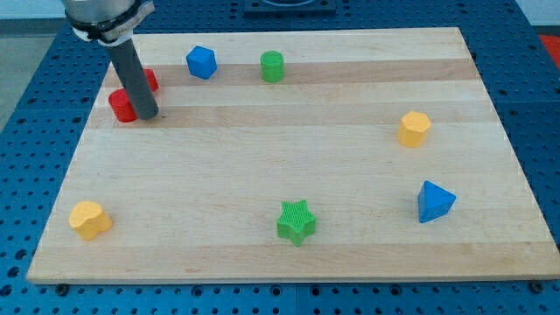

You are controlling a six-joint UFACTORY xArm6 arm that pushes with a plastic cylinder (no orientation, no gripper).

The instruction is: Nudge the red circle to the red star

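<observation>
Camera view: we see a wooden worktop [289,149] with small coloured blocks on it.
Our tip [147,115]: it stands at the view's upper left, just beside the red circle [122,106], on the circle's right side and touching it or nearly.
Red circle: it lies near the left edge of the worktop, partly hidden by the rod.
Red star [149,80]: a second red block shows just behind the rod, a little above and right of the circle; its shape is mostly hidden, so we judge it is the star.
Claw: there is none on this arm, only the rod, so we cannot tell any opening.
Other blocks: a blue block [201,62] and a green cylinder [272,66] near the top, a yellow block [414,129] at the right, a blue triangle [435,201], a green star [297,221] and a yellow heart [90,219] lower down.
Step in hand: the two red blocks look near but perhaps not yet touching.
How to do it well: we think the tip should go around to the circle's lower left, then push slowly up and to the right, through the circle's middle, so it does not slip sideways or knock the star away.
</observation>
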